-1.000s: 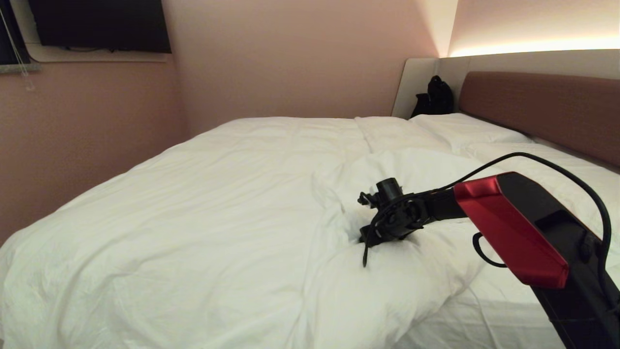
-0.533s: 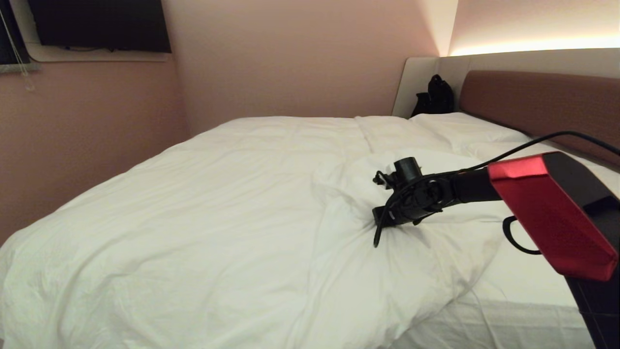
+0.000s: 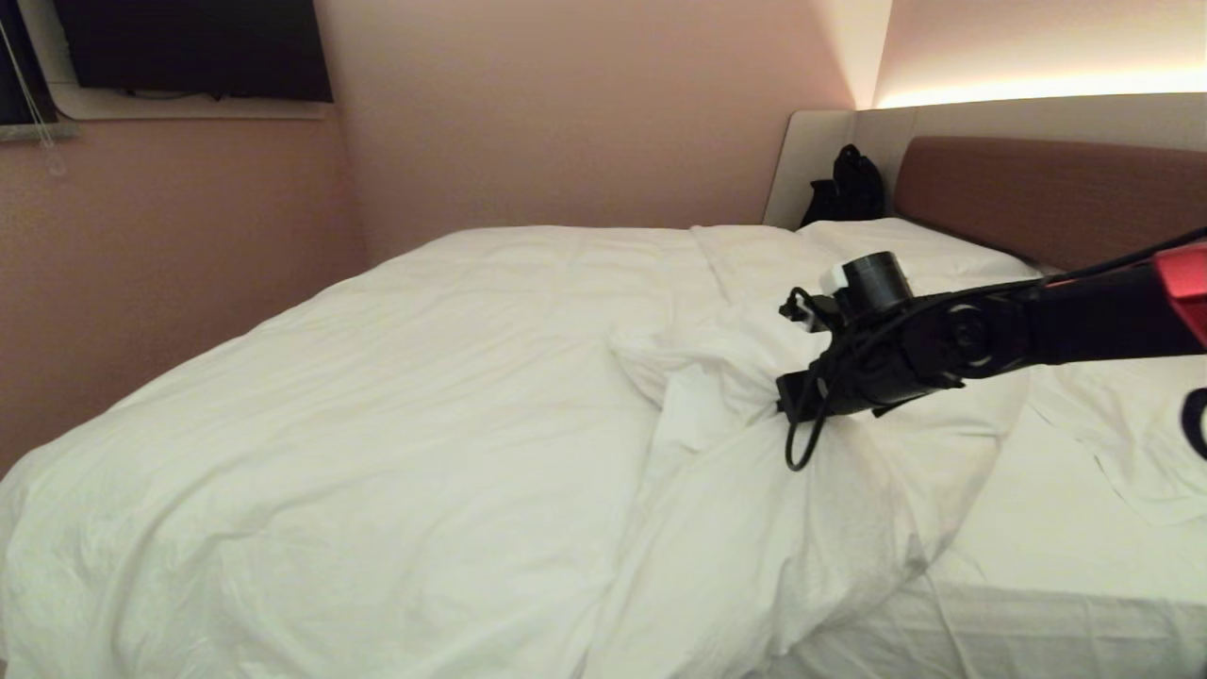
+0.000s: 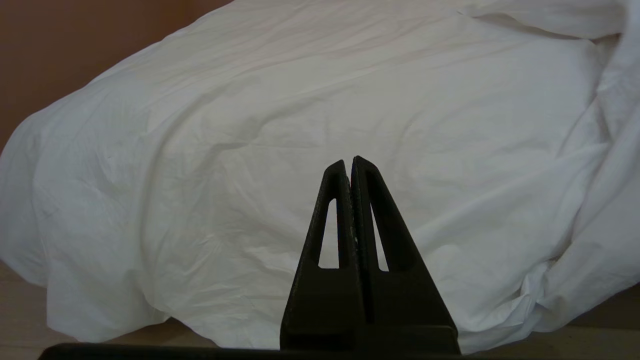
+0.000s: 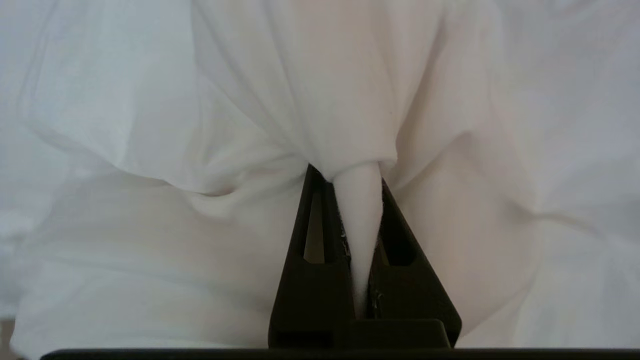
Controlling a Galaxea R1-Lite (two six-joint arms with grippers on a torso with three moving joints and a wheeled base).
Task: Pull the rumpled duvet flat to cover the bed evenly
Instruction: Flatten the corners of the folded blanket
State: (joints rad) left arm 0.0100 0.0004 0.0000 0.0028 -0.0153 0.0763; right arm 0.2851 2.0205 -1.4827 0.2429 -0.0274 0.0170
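White cotton fills nearly every view: one duvet (image 3: 396, 424) spreads across the left and centre of the head view, covering most of the one bed (image 3: 1037, 585), whose bare sheet shows at the lower right of the frame. One brown headboard (image 3: 1047, 193) runs along the upper right, with two pillows (image 3: 905, 247) below it and one black bag (image 3: 847, 189) in the corner beside them. One dark screen (image 3: 193, 47) hangs on the wall at the upper left.

Two grippers are in play. Reaching in from the right edge of the head view, the right gripper (image 3: 787, 401) has its fingers (image 5: 312, 235) clamped on a bunched fold of the duvet, the cloth pinched into a cone between them and lifted off the bed at centre right. The left gripper (image 4: 350, 167) has its tips pressed together on nothing, facing the duvet's hanging edge.

No brand, label or writing can be read anywhere.
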